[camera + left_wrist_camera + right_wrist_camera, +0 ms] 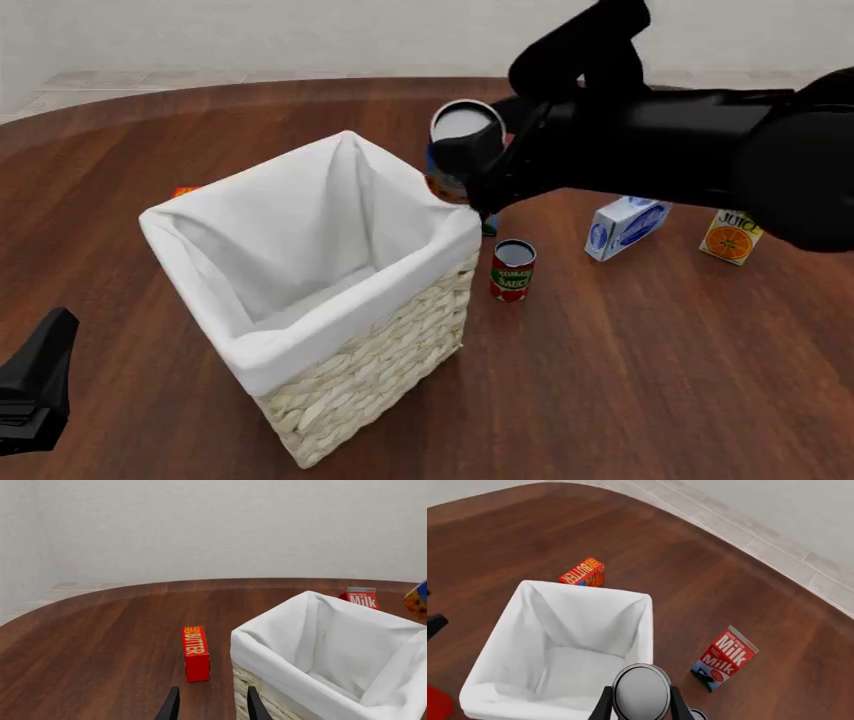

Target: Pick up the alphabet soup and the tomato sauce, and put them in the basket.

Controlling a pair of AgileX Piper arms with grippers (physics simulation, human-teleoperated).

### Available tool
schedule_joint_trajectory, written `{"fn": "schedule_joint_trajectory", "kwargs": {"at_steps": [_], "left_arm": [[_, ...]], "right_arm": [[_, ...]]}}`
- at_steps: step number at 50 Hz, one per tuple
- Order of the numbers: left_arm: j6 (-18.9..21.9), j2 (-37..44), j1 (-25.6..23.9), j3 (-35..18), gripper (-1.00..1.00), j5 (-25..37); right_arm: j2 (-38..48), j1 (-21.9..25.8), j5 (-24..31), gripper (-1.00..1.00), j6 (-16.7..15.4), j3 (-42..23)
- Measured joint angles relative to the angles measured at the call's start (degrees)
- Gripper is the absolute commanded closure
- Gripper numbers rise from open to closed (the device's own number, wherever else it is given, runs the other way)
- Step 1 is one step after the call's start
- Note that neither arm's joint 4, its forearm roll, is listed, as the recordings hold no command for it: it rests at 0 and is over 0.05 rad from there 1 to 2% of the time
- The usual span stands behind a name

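My right gripper point(481, 168) is shut on the alphabet soup point(465, 126), a squat blue-orange can with a pale lid, and holds it in the air over the far right corner of the basket point(374, 360). In the right wrist view the can's lid point(640, 692) sits between the fingers, above the basket's white-lined rim point(587, 587). The tomato sauce point(511, 268), a slim red can, stands on the table just right of the basket. My left gripper point(212, 707) is open and empty, low beside the basket's near left side point(250, 652).
A red butter box point(196, 652) lies left of the basket. A red milk carton point(724, 660) lies behind it. A white-blue carton point(625, 227) and a juice carton point(730, 237) sit at the right. The left arm point(34, 395) shows at the bottom left.
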Motion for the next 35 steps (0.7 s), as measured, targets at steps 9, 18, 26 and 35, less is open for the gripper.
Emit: {"fn": "schedule_joint_trajectory", "kwargs": {"at_steps": [9, 18, 26, 35], "left_arm": [[0.00, 0.00, 0.00, 0.00, -1.00, 0.00], [0.00, 0.00, 0.00, 0.00, -1.00, 0.00], [0.00, 0.00, 0.00, 0.00, -1.00, 0.00], [0.00, 0.00, 0.00, 0.00, -1.00, 0.00]], "right_arm": [[2.28, 1.45, -1.66, 1.00, 0.32, -1.04], [4.46, 2.73, -3.19, 1.00, 0.69, -1.95], [6.36, 3.50, -4.22, 1.00, 0.89, -2.94], [8.75, 4.26, -5.47, 1.00, 1.06, -4.25]]}}
